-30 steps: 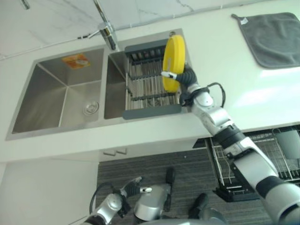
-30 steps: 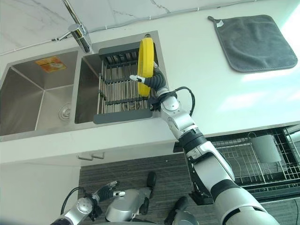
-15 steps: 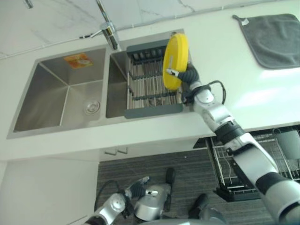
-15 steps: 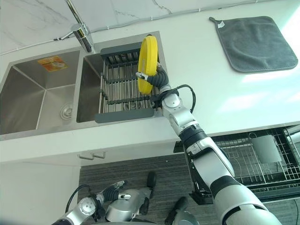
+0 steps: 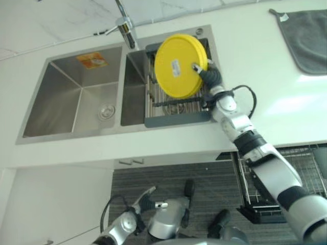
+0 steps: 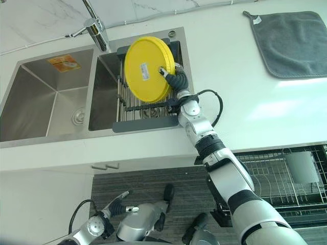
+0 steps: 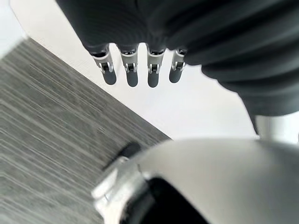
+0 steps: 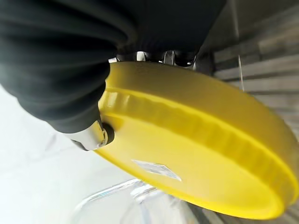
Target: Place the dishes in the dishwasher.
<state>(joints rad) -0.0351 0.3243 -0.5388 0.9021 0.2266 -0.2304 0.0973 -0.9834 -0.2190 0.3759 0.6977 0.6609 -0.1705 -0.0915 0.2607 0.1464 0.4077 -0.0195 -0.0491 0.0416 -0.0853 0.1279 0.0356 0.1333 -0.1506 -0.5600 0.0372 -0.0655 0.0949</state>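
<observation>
Right hand (image 6: 176, 80) grips the yellow plate (image 6: 147, 75) at its rim: in the right wrist view the thumb (image 8: 96, 135) presses on the underside and the fingers curl over the opposite face, so I log it as a pinch on the edge. The plate hangs in the air over the drying rack (image 5: 176, 104) that sits in the right basin of the sink (image 5: 71, 97); I cannot tell whether its lower edge touches the rack bars.

Why held this way, my reading: an edge grip leaves both faces free, which should let me slide the plate between the tines of the dishwasher rack (image 6: 278, 184) showing below the table (image 6: 240, 97), to my right. The plate has to travel from sink to that rack, so the task is at its carry stage.

Orientation: the plate is a disc, no true long axis. Its underside, with a small label (image 5: 175, 65), faces up toward the head camera, tilted, and the gripped rim is on the side nearest my arm.

Left hand (image 7: 140, 70) hangs low by the floor (image 7: 42, 140), fingers straight and relaxed, carrying nothing.

A grey cloth (image 6: 288, 43) lies on the table well apart from the sink.
</observation>
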